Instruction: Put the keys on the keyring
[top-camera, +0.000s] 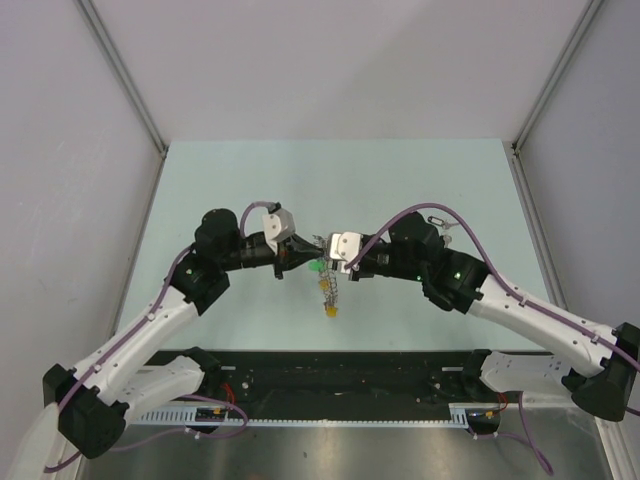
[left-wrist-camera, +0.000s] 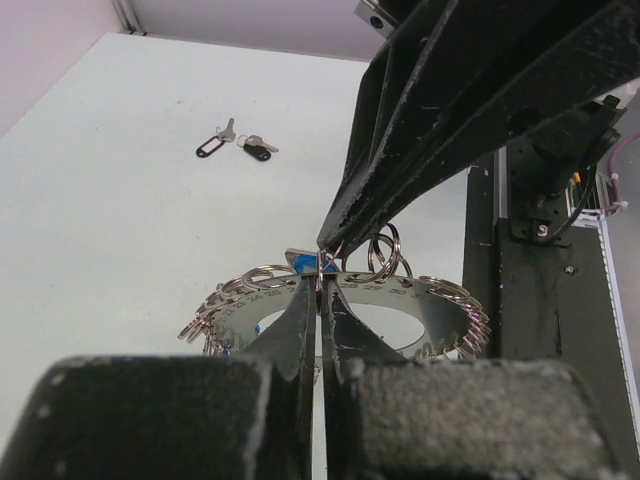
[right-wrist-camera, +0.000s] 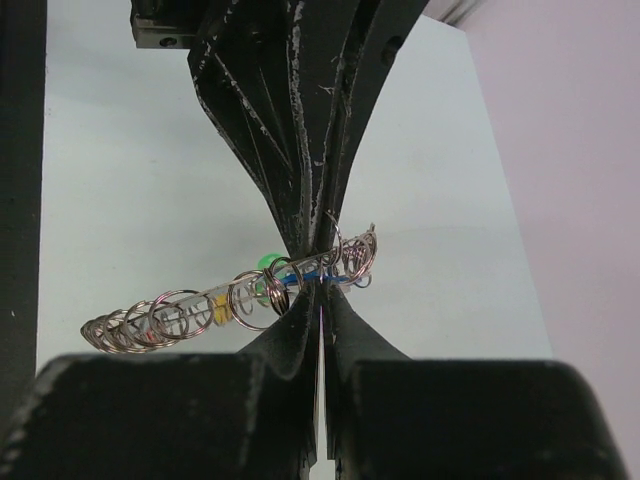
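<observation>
The desk (top-camera: 250, 180) is a pale mint-green sheet, smooth and matte, closed in on three sides by plain grey-white walls (top-camera: 330, 60) that meet at slim metal corner posts (top-camera: 125, 75). A black rail (top-camera: 340, 370) runs along the near edge, where the two arms are bolted. Over the middle of the desk the arms bend inward until their tips meet. The left hand (top-camera: 308, 243) has its fingers pressed together on the wire of the keyring (top-camera: 328, 290), and the right hand (top-camera: 330, 247) is pinched on the same stretch of wire from the opposite side, nose to nose with the left. The large silver ring is crowded with small split rings and keys, with green, yellow and blue tags showing among them. It hangs from that shared grip toward the near edge; whether its lowest keys touch the surface cannot be told. The left wrist view shows two loose keys (left-wrist-camera: 257, 148) with black tags lying close together on the bare desk, well apart from the ring.
</observation>
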